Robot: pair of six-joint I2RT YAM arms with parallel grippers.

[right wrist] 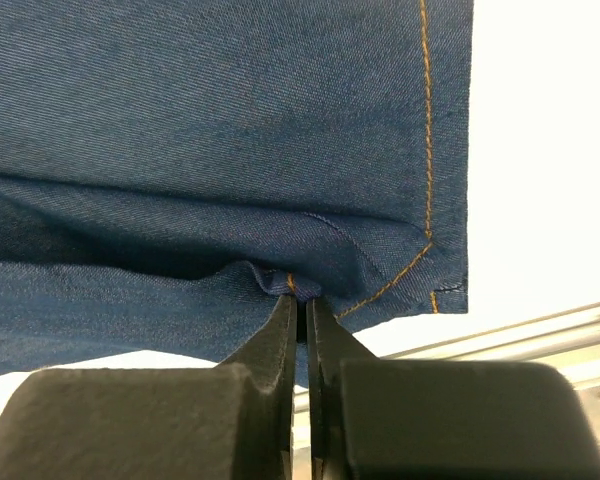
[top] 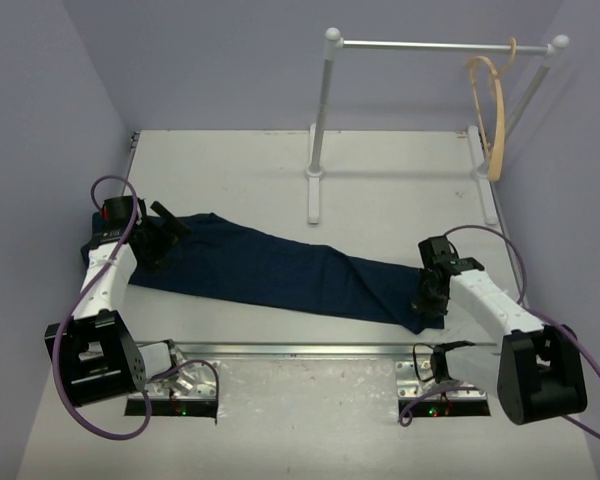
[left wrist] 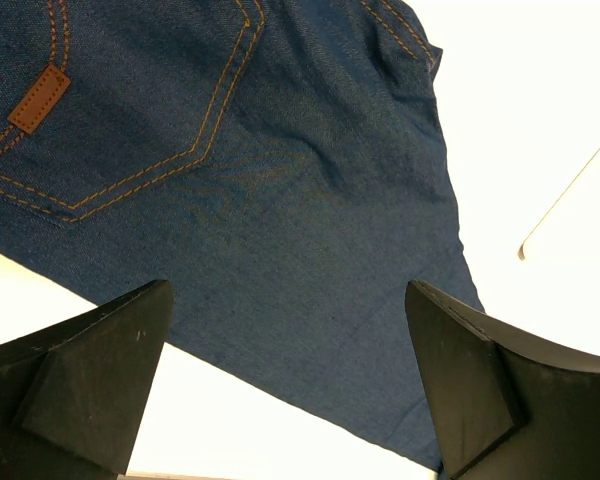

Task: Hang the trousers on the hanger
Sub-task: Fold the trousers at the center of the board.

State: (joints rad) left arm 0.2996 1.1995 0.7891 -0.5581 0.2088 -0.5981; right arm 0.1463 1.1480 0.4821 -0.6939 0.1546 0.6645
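Trousers (top: 280,270) flat on table (top: 400,180), waist at 9 o'clock, hem at 4; hanger (top: 492,120) hung on rail (top: 440,45) at 1 o'clock. Right fingers (right wrist: 275,330) closed on hem fold; left fingers (left wrist: 90,380) wide open over seat, empty. Risk: thin pinch slipping during lift. No containers in view.

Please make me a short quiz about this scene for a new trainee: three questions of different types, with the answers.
1. Fill in: the left gripper is over the waist end of the trousers with its jaws ____.
2. Which one holds the trousers' hem? A) left gripper B) right gripper C) neither
3. True or false: the hanger lies on the trousers.
Key: 1 open; 2 B; 3 false, it hangs on the white rail.
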